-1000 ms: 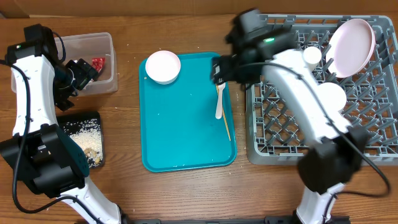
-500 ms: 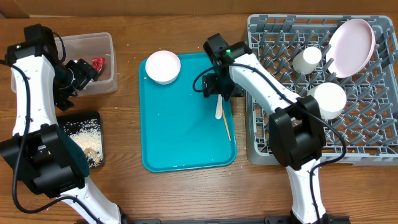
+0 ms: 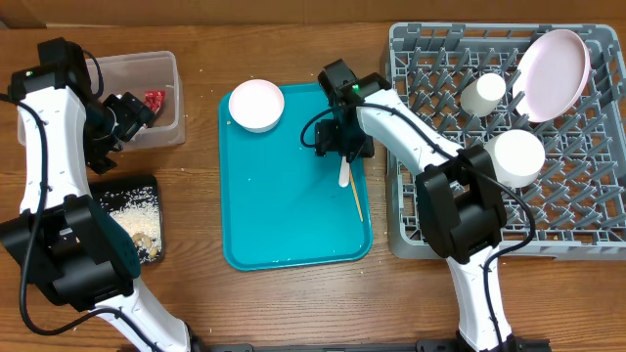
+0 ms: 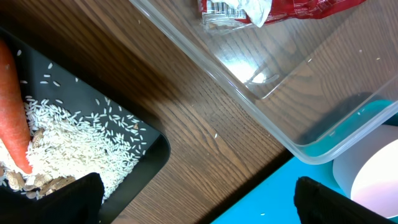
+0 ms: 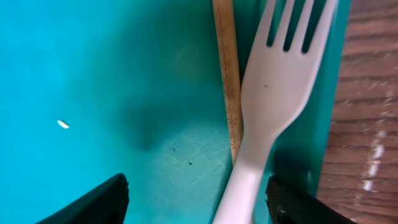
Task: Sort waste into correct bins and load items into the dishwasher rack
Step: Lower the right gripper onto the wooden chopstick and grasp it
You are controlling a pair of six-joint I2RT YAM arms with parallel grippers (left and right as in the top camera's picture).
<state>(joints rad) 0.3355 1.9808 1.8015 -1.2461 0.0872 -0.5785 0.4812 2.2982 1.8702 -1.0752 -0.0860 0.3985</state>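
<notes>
The white plastic fork (image 5: pixel 273 93) lay tines-up toward the top of the right wrist view, smooth and matte, its handle narrowing toward the bottom edge; overhead it sat at the right-hand rim of the glossy teal tray (image 3: pixel 284 215), centre of frame. A thin, flat wooden stick (image 5: pixel 227 68) with a pale grain lay touching its left side. The right gripper (image 5: pixel 193 205) hung low over the handle with its dark fingers spread well apart on either side, the handle nearer the right one, and it held nothing. A round white bowl (image 3: pixel 256 105) stood in the tray's upper left corner. At the upper left of the overhead view, the left gripper (image 3: pixel 122 112) hovered fully spread and empty beside the clear, straight-walled tub (image 3: pixel 147 68), which held a shiny crumpled red wrapper (image 4: pixel 280 9). Below it, the shallow black tray (image 4: pixel 149 155) carried scattered rice grains (image 4: pixel 68 143) and a smooth orange carrot (image 4: pixel 12 106). On the right, the grey pegged rack (image 3: pixel 440 215) held a tilted round plate (image 3: pixel 553 61), a cup (image 3: pixel 483 93) and a second bowl (image 3: pixel 516 156).
</notes>
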